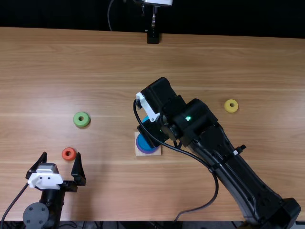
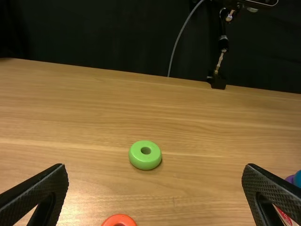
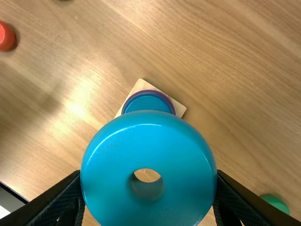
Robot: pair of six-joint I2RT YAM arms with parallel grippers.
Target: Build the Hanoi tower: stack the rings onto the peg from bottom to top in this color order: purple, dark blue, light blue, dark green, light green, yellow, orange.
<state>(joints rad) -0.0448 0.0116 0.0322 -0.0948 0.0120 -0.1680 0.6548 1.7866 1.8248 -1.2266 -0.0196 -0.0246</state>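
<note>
My right gripper (image 1: 153, 132) is over the square wooden base (image 1: 156, 152). In the right wrist view, the right gripper (image 3: 148, 188) is shut on a large light blue ring (image 3: 110, 160), held flat above the table. Beyond it on the base (image 3: 180, 109) lie the purple ring (image 3: 173, 106) and a smaller blue ring (image 3: 148, 102) on top. The left gripper (image 1: 61, 155) stands open around the orange-red ring (image 1: 69, 153) without touching it; the left gripper (image 2: 155, 167) holds nothing. The light green ring (image 1: 81, 119), yellow ring (image 1: 231, 106) and dark green ring (image 3: 275, 203) lie on the table.
The right arm stretches diagonally from the near right edge to the table's middle, with a loose cable (image 1: 214, 191) beside it. A black stand (image 1: 153, 37) is at the far edge.
</note>
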